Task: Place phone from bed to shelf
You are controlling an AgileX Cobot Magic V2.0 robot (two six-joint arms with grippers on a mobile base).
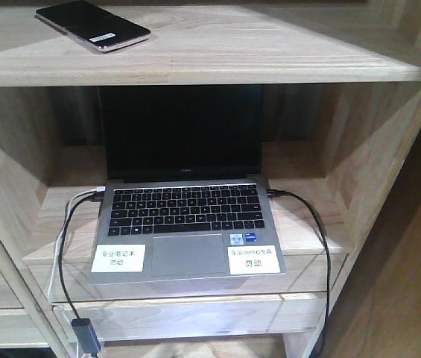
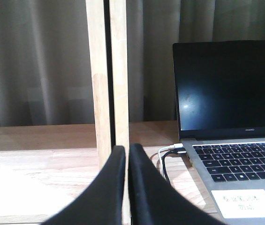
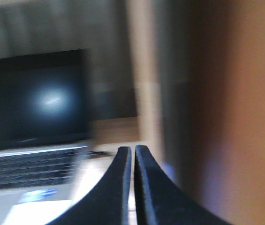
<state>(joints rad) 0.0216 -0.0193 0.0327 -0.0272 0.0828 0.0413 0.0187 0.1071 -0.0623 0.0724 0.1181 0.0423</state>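
Thin, glossy black phone (image 1: pixel 93 24), pinkish edge, small white sticker near one end, flat on top board of shelf (image 1: pixel 270 56), above open laptop (image 1: pixel 186 201). Left gripper (image 2: pixel 127 154) jaws together, holding nothing. Right gripper (image 3: pixel 132 154) jaws together too, blurred.

top board: phone (image 1: pixel 93 25) at left, right side bare | lower bay: open laptop (image 1: pixel 184 190) fills middle

shelf (image 1: pixel 217 63): pale wood, visible grain, matt
phone (image 1: pixel 92 24): glossy black face, pinkish edge
laptop (image 1: pixel 188 224): smooth grey metal-look body, glossy black screen
curtain (image 2: pixel 38 61): grey cloth
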